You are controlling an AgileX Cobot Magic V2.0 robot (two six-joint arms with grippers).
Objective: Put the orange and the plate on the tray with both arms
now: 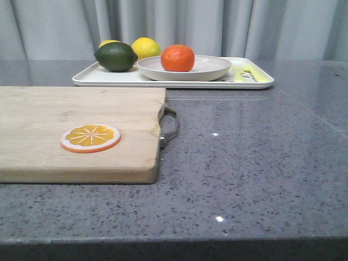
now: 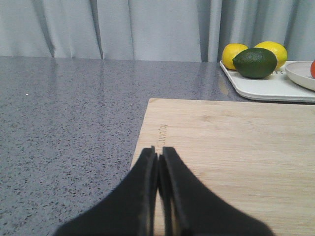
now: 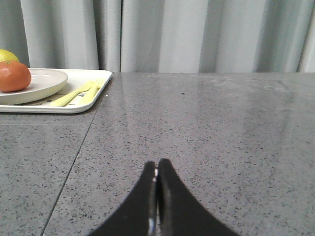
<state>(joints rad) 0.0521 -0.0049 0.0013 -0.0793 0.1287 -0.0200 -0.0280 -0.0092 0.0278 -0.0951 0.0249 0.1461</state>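
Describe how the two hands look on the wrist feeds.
Left hand and right hand look alike: two plain matte black fingers each, broad at the base and tapering to narrow tips. No markings or cables show. The arms themselves are out of every view.

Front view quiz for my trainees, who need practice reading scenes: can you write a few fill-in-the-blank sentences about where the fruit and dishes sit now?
1. The orange rests in the ____, which sits on the tray.
2. The orange slice lies on the wooden ____.
3. The dark green avocado sits on the ____ beside the lemon.
4. The left tool and right tool are both ____.

Missing words: plate; cutting board; tray; shut
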